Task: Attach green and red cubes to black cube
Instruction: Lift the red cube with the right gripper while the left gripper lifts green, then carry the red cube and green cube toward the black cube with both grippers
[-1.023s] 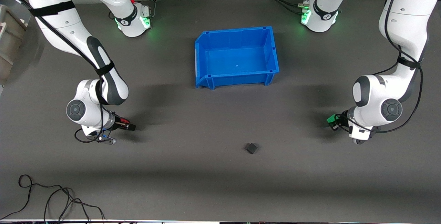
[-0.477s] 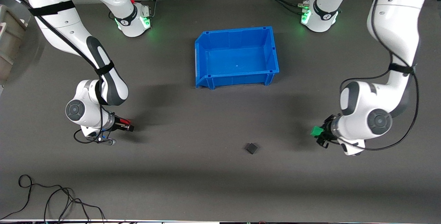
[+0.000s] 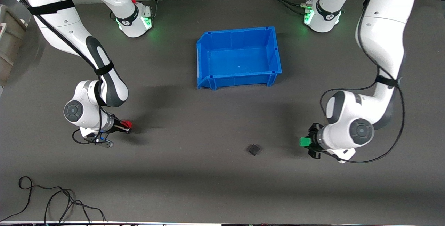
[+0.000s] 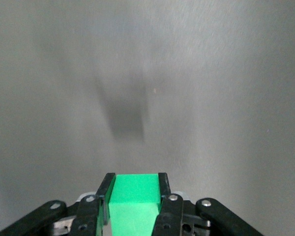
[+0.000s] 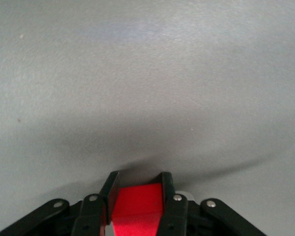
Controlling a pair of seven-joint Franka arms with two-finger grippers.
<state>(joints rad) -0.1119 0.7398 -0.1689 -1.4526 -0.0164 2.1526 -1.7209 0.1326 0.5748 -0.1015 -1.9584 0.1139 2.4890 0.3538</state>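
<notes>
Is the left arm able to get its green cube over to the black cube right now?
Probably yes. The left gripper, shut on the green cube, is near the black cube, with only bare mat between them. The right gripper, holding the red cube, is well away.

No text, label, brand, number or sign could be read in any of the views. The robot bases carried a small green lit mark each, too small to make out.
</notes>
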